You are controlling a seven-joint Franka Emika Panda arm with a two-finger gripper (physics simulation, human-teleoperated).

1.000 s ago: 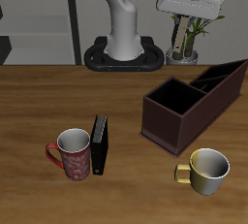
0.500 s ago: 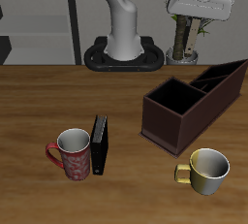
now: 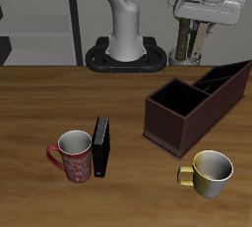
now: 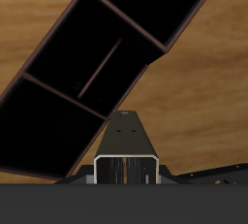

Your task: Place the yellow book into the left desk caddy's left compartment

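The left desk caddy [image 3: 173, 125], a long dark brown box with inner dividers, lies slantwise on the table. My gripper [image 3: 210, 13] hangs high above its far end, in front of the plant. In the wrist view the caddy's open compartments [image 4: 63, 94] lie straight below, all empty. A thin tan and grey piece, the yellow book [image 4: 126, 139], sticks out between the jaws of my gripper [image 4: 126, 175], seen end-on. The book does not show on the table in the exterior view, and I cannot make it out under the gripper there.
A red mug [image 3: 75, 155] and an upright black book [image 3: 101, 146] stand together near the table's front edge. A yellow mug [image 3: 211, 172] stands in front of the caddy. A potted plant [image 3: 187, 36] and the robot base [image 3: 126, 54] are at the back.
My gripper has drifted sideways, high above the table, toward the caddy's far end. Nothing on the table has moved.
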